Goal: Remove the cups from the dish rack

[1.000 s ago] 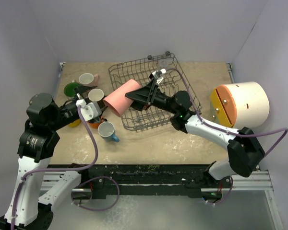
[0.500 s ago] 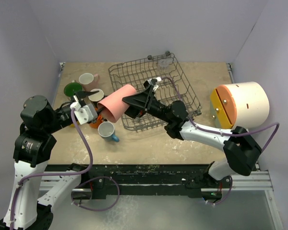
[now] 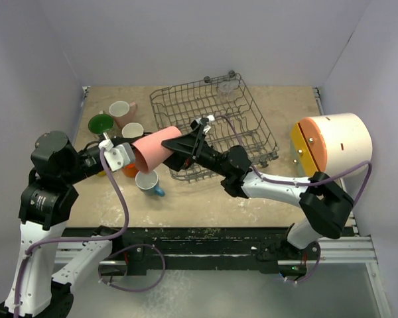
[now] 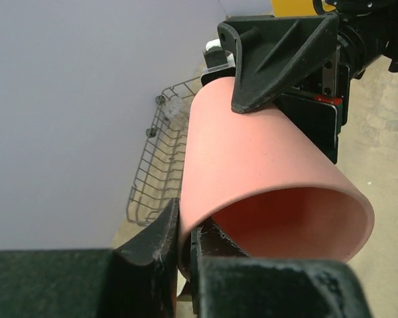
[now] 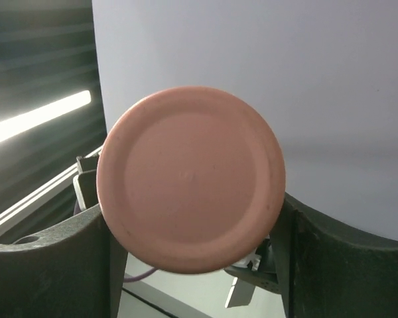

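Handover: right gripper [image 3: 179,151] clamps tumbler [image 3: 156,147] near its base — left gripper [image 3: 131,147] nips the rim wall, nearly shut — likely passing it clear of rack [image 3: 252,112].

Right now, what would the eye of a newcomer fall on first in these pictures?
The pink tumbler hangs sideways at the left edge of the dish rack, the left claw pinching its open rim and the right claw clamping its base end. At the far right sits a big white cylinder with an orange end.
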You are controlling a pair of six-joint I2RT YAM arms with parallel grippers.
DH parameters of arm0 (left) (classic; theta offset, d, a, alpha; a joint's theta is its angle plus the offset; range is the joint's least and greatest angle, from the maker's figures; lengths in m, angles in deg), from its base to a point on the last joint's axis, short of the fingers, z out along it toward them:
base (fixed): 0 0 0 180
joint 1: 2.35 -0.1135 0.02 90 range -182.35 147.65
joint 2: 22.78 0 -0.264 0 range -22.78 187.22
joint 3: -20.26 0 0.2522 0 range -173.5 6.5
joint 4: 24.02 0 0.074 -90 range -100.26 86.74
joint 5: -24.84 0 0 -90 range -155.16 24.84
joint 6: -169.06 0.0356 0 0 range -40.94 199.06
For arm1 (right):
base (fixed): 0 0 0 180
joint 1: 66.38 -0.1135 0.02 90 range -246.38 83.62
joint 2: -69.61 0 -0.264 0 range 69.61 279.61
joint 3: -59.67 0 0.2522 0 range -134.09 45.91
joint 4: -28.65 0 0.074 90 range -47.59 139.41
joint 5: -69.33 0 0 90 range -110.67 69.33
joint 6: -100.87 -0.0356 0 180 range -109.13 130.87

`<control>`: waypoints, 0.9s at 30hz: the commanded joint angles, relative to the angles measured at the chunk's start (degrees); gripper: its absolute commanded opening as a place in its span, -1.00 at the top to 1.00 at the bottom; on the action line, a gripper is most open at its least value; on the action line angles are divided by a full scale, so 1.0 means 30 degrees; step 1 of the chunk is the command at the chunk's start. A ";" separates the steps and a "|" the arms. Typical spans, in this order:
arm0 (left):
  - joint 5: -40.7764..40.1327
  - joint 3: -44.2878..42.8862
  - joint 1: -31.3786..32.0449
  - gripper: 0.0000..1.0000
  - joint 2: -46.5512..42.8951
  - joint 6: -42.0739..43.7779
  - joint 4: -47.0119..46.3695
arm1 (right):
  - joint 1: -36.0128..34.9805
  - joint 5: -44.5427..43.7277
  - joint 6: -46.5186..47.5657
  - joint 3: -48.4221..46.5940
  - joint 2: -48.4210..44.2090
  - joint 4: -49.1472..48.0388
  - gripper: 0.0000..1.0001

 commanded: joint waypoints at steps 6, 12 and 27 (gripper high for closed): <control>0.1043 -0.1293 0.0033 1.00 0.1771 0.1789 0.3598 | 0.1932 -0.0248 0.8203 -0.0510 -0.4015 1.2147 -1.00; 0.0892 -0.3348 0.0044 1.00 0.5366 0.4663 0.8815 | 0.6342 -0.2086 1.2701 0.0167 -0.6363 1.9462 -1.00; -0.2357 -0.3127 0.3306 1.00 1.0244 0.6237 1.1627 | 0.9278 -0.7342 2.0271 -0.5117 -0.6944 3.0715 -1.00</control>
